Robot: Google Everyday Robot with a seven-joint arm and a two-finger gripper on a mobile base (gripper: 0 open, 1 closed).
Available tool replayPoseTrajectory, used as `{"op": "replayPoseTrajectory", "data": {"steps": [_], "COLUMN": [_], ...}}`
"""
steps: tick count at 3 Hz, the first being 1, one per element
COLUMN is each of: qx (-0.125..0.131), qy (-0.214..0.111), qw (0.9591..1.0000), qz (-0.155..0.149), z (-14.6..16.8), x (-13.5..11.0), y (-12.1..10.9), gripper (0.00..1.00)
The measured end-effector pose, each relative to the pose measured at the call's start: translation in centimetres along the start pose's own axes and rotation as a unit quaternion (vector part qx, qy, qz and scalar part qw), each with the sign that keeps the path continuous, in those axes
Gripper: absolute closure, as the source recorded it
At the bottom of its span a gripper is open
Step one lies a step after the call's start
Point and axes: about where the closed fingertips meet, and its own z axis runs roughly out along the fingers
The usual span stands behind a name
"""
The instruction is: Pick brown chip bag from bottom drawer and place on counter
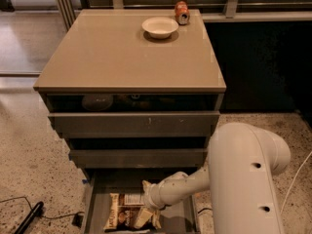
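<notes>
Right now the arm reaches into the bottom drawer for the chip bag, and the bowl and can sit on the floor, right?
No: in the camera view the bowl and can sit on the counter. The gripper is at the brown chip bag in the bottom drawer.

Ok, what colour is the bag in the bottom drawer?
The brown chip bag has cream-yellow edges and a dark brown centre, shown in the camera view; gripper at its right end.

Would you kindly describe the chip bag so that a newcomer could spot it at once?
Find the grey-taupe cabinet; its bottom drawer stands open near the floor. The chip bag lies flat in it, with the gripper over its right end. It is crinkly, dark brown with cream edges, unlike the white bowl and orange can up on the counter.
</notes>
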Motion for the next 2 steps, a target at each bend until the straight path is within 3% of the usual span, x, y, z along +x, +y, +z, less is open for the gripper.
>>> {"op": "replayPoseTrajectory", "data": {"steps": [2], "qx": [-0.016], "qy": [-0.007], "qw": [0.9998], "qz": [0.0], "z": [0.39], "x": [-0.68], "y": [0.79], "gripper": [0.0]}}
